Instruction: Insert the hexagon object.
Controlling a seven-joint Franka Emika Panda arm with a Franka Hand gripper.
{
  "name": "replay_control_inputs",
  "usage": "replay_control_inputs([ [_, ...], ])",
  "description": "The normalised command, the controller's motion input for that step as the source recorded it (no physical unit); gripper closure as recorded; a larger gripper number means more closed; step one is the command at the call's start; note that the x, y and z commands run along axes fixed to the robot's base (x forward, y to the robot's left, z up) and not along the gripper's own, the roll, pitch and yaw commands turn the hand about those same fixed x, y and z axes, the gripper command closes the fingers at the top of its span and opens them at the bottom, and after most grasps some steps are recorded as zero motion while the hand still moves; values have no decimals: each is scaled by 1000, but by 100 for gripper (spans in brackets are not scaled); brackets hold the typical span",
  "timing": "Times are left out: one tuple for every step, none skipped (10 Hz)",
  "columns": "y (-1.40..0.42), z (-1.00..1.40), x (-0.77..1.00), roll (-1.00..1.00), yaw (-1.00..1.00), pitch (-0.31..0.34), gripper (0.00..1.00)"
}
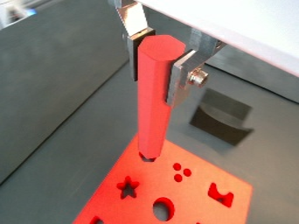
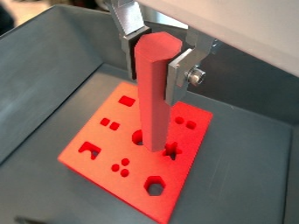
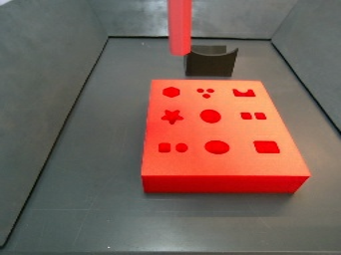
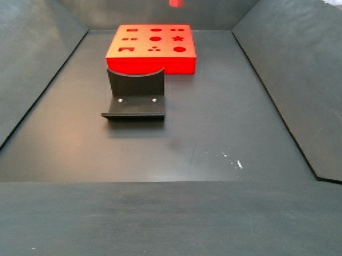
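Observation:
My gripper (image 1: 158, 66) is shut on the hexagon object (image 1: 149, 105), a long bright red six-sided rod that hangs upright between the silver fingers (image 1: 183, 77). Both wrist views show this grip (image 2: 156, 63). The rod (image 2: 152, 114) hangs above the flat red block (image 2: 100, 140) with shaped holes, its lower end well clear of the block. The block's hexagon hole (image 2: 153, 186) shows near one corner and also in a side view (image 3: 170, 92). In that side view only the rod's lower part (image 3: 180, 25) shows, above the block's far edge (image 3: 200, 84); the gripper is out of frame.
A dark grey curved holder (image 3: 210, 60) stands on the floor just behind the block (image 3: 220, 149); it shows in the other side view (image 4: 135, 95) in front of the block (image 4: 151, 62). Grey bin walls (image 3: 67, 110) slope up round the floor.

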Motion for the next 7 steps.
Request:
replay_control_inputs([
  [77,-3,183,120,-914,-39,100],
  [91,-63,151,19,-971,-24,100],
  [160,-91,117,26,-886,-14,100],
  [374,-160,-34,60,-606,-16,100],
  [397,-237,-166,53,-514,-34,100],
  [117,-80,-131,-69,-80,-116,100],
  [0,-171,0,0,3,-113,100],
])
